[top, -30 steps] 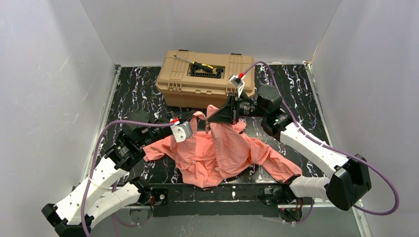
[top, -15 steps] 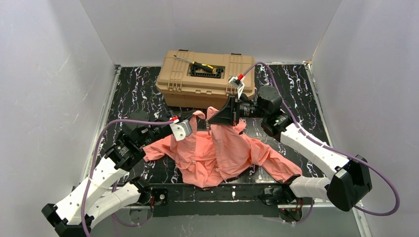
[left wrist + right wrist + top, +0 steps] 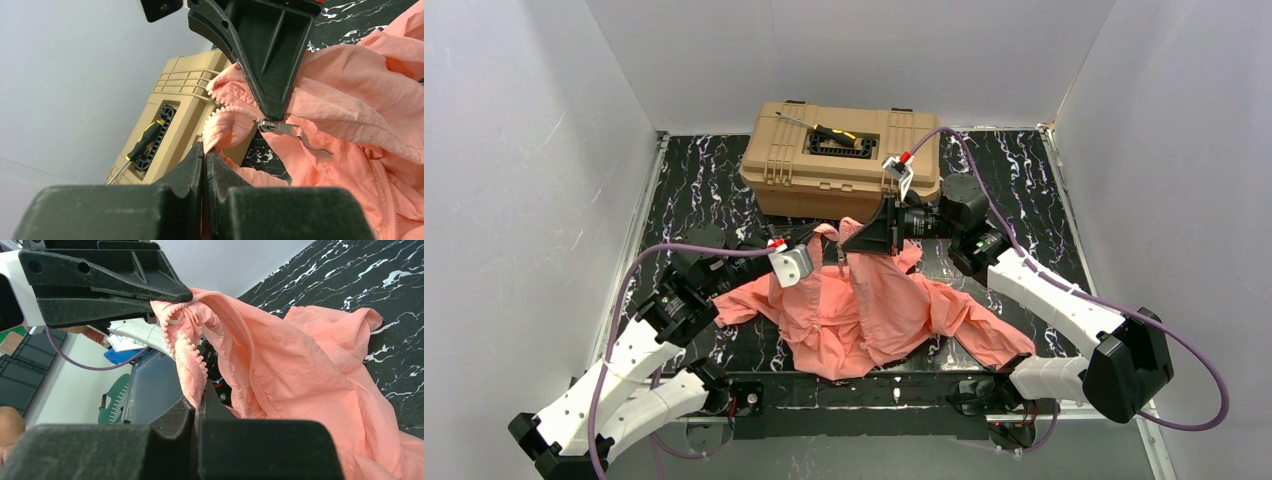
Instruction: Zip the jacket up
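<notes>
Salmon-pink thin-fabric jacket (image 3: 864, 315) with long sleeves lies crumpled on a black marble-patterned table (image 3: 689, 190), in the lower middle of the overhead view. One sleeve trails toward the lower right of the frame and the other toward the left. The collar end of the garment is lifted off the surface near the centre of the picture, where two black robot pincers meet.

The left gripper (image 3: 831, 250) reaches in from the lower left. In its wrist view its fingers (image 3: 192, 162) are pressed together at the bottom of the frame, with a fold of pink cloth pinched between them. The right gripper (image 3: 849, 246) comes in from the right of the overhead view. Its fingers (image 3: 175, 415) are likewise closed on the jacket, clamping a pink edge lined with zipper teeth at the bottom centre of its wrist view.

In the left wrist view, the right gripper's tip sits at the centre of the frame, just above a small silver metal zipper pull (image 3: 290, 132) that hangs against the fabric. The two rows of zipper teeth are apart above it.

A tan plastic toolbox (image 3: 824, 180) stands on the table behind the jacket, in the upper middle of the overhead view. A screwdriver with a yellow and black handle (image 3: 834, 133) rests on its lid.
</notes>
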### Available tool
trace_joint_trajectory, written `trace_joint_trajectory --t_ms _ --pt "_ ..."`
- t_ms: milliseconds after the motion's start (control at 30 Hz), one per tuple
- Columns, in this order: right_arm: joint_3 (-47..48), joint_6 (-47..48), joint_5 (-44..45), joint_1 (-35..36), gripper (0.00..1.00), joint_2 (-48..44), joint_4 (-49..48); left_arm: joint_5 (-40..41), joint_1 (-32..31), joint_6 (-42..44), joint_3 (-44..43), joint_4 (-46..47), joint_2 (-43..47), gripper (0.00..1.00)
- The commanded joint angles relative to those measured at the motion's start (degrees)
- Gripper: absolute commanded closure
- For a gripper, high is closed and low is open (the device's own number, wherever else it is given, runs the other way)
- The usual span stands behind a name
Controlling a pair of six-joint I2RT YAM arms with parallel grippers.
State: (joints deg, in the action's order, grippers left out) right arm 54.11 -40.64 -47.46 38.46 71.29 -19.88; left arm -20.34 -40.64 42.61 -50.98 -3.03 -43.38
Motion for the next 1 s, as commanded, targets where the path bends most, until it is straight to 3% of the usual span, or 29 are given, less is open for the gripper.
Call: trace_joint_trajectory --t_ms 0,967 --pt "1.9 -0.33 2.03 0.37 0.99 -1.27 -3.58 -0.49 -0.18 0.96 0.83 0.76 1.18 1.0" --pt "0.39 -2.6 3.64 0.08 0.99 -2.63 -6.43 -0.91 -0.15 1.88 1.35 0.47 1.71 1.0"
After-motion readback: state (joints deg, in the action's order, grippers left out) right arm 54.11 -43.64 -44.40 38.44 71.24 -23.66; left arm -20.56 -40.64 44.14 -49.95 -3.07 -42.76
